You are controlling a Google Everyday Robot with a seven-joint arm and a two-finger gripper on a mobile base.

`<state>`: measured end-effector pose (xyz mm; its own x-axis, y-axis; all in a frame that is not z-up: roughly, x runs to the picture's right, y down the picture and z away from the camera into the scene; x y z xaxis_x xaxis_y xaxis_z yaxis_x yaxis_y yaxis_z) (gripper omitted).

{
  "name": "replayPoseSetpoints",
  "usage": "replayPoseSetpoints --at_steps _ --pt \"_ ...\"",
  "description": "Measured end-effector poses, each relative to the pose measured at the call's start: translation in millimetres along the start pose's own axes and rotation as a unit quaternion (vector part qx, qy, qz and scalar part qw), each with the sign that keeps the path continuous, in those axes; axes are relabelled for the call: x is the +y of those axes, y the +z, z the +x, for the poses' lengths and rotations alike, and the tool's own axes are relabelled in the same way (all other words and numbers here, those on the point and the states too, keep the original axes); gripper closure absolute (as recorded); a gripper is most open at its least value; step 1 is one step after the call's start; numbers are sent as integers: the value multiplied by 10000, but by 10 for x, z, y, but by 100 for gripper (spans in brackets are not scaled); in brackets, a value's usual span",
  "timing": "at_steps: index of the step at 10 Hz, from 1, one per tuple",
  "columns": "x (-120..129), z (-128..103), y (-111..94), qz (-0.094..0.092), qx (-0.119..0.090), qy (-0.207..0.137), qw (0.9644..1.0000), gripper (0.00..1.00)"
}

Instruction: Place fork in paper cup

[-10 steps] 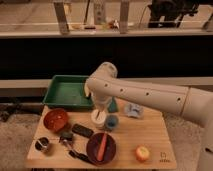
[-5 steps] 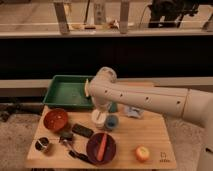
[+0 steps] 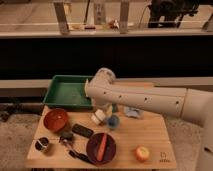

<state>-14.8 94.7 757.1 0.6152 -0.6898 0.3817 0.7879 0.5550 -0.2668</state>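
Note:
The white paper cup point(image 3: 98, 118) lies tipped over on the wooden table point(image 3: 150, 132), just left of the smaller blue-grey cup point(image 3: 113, 121). My white arm reaches in from the right and bends down over the cups. The gripper point(image 3: 101, 108) hangs right above the paper cup, mostly hidden by the arm. The fork does not show; I cannot tell whether it is in the gripper or in the cup.
A green tray point(image 3: 67, 93) sits at the back left. A red-brown bowl point(image 3: 55, 120), a small metal tin point(image 3: 42, 144), a dark flat object point(image 3: 82, 130), a dark-handled tool point(image 3: 75, 151), a dark bowl point(image 3: 92, 142) holding an orange stick point(image 3: 102, 147) and an orange fruit point(image 3: 142, 153) lie around.
The arm's elbow has sunk a little, bringing the gripper lower over the paper cup. The paper cup has tipped over; the other objects on the table have not moved.

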Motion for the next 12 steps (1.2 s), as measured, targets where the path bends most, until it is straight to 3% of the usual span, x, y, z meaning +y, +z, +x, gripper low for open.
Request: replayPoseSetpoints --at_steps 2,5,12 --pt "25 7 -33 148 -139 -95 9997 20" --pt "26 -27 -77 276 -108 -209 9993 20" --pt "15 -41 -78 278 -117 -220 9993 20"
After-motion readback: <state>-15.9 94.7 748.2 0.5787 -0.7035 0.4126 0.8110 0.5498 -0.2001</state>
